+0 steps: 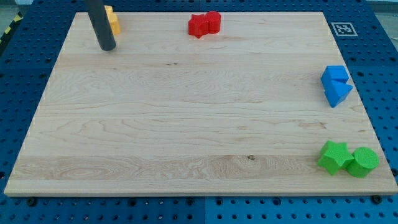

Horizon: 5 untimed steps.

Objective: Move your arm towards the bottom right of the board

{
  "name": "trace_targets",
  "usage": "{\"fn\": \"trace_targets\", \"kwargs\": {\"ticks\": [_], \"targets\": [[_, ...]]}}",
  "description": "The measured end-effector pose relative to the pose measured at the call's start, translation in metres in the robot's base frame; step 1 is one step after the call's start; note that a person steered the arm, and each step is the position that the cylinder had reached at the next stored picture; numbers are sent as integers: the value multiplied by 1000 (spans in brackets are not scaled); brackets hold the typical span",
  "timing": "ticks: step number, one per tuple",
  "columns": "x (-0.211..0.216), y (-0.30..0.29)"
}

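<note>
My tip [107, 47] rests on the wooden board [186, 124] near its top-left corner, at the lower end of the straight dark rod [99, 22] that comes down from the view's top edge. This end effector is a plain rod with no jaws, so it neither parts nor closes, and it clamps nothing.

Just to the right of the rod, partly hidden behind it, sits a yellow block [112, 19]; its shape cannot be made out. Whether it touches the rod is unclear.

No brand or readable writing shows; the only mark is a black-and-white square marker [342, 28] on the counter [379, 56], just off the board's top-right corner.

The bottom-right corner lies diagonally across the board from my tip, well apart. There a green star [333, 157] and a green cylinder [362, 162] stand side by side, touching, close to the right edge. Above them, at the right edge, a blue cube [334, 75] touches a blue triangular block [337, 93]. Two red blocks [204, 24] sit together at the top edge. The middle of the board between my tip and the green pair is bare wood.
</note>
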State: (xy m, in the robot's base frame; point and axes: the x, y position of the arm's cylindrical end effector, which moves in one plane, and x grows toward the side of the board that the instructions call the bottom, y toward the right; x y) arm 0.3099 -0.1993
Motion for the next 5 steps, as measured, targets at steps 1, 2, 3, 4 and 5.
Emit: {"fn": "trace_targets", "kwargs": {"ticks": [1,2,3,4,5], "targets": [[0,0],[9,14],[38,52],[67,93],[83,143]]}}
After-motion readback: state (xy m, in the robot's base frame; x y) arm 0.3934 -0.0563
